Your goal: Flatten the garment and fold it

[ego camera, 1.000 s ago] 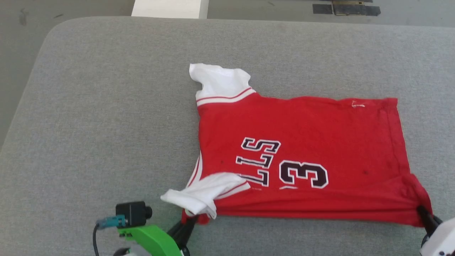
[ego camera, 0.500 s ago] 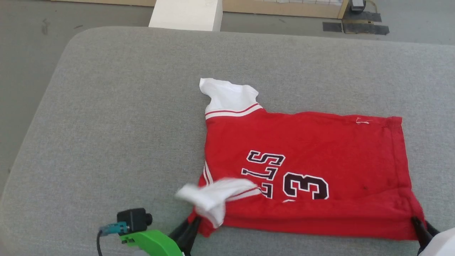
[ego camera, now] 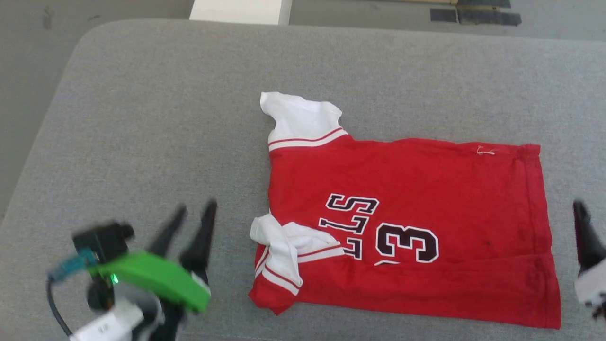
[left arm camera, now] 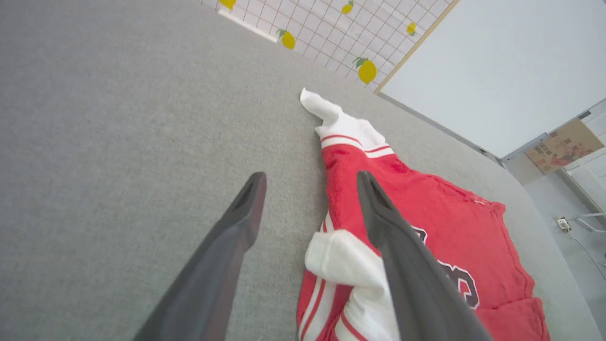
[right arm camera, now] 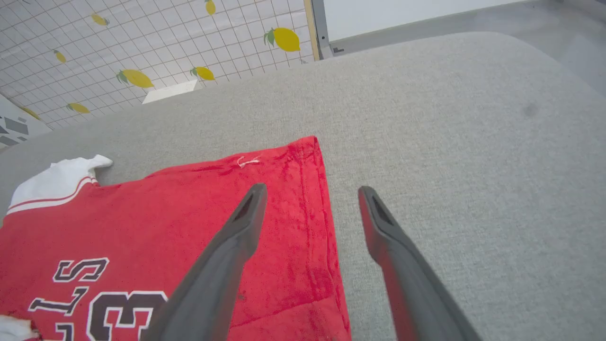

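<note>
The red garment [ego camera: 426,189] lies on the grey table [ego camera: 142,118], its near edge folded over toward the far side, lettering and number 3 facing up. One white sleeve [ego camera: 303,118] points away at the far left; the other sleeve [ego camera: 284,246] is bunched on the near left corner. My left gripper [ego camera: 196,213] hovers open to the left of the garment [left arm camera: 426,208], holding nothing. My right gripper [ego camera: 580,208] is beside the hem at the right; in the right wrist view it [right arm camera: 310,192] is open over the garment's [right arm camera: 165,213] hem edge.
The grey padded table [right arm camera: 473,142] has rounded corners, with floor beyond its left and far edges. A white box [ego camera: 239,9] stands past the far edge. A lemon-patterned grid panel [right arm camera: 118,52] and a white board [left arm camera: 497,61] stand behind.
Both grippers let go of the garment's near corners, opened and rose away to the sides. The near edge has dropped onto the table, the near sleeve settling on the corner. The head camera shifted.
</note>
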Robot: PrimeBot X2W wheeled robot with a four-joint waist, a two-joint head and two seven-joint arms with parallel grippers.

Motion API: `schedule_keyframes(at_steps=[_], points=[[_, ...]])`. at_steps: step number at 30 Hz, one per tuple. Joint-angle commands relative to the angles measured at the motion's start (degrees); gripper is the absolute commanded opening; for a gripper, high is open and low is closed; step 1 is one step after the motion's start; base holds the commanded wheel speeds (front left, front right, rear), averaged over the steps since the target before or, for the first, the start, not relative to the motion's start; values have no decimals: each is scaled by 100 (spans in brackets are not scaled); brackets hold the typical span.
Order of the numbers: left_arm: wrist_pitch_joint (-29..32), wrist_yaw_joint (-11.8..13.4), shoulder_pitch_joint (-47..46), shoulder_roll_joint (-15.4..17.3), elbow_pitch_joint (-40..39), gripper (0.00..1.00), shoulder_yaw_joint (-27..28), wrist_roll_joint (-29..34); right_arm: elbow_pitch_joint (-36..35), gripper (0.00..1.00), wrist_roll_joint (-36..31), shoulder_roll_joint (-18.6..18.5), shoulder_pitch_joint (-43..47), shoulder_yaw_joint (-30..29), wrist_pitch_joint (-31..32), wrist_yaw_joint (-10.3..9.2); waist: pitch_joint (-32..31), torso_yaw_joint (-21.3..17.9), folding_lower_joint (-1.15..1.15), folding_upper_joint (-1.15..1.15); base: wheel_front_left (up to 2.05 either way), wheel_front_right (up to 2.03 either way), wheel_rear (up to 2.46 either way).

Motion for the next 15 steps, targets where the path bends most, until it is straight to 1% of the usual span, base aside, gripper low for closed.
schedule_keyframes(at_steps=[1,4,7,10,15], points=[[-114,-2,-357,97,-81,100,31,190,-99,100,-136,-5,-215,70,-140,-8,170,-37,0,0,0,0,0],[-331,11,-1090,184,-61,100,27,595,-163,100,-309,-5,-637,243,-396,-8,347,-75,0,0,0,0,0],[-367,-39,-1910,242,198,100,-77,873,-165,100,-444,-5,-1028,484,-539,-8,538,-130,0,0,0,0,0],[-258,-161,-2696,307,646,100,-184,993,-124,100,-568,-5,-1325,703,-622,-8,718,-180,0,0,0,0,0],[214,-464,-3942,526,1595,100,-464,1186,-7,100,-592,-5,-1663,1039,-731,-8,1061,-352,0,0,0,0,0]])
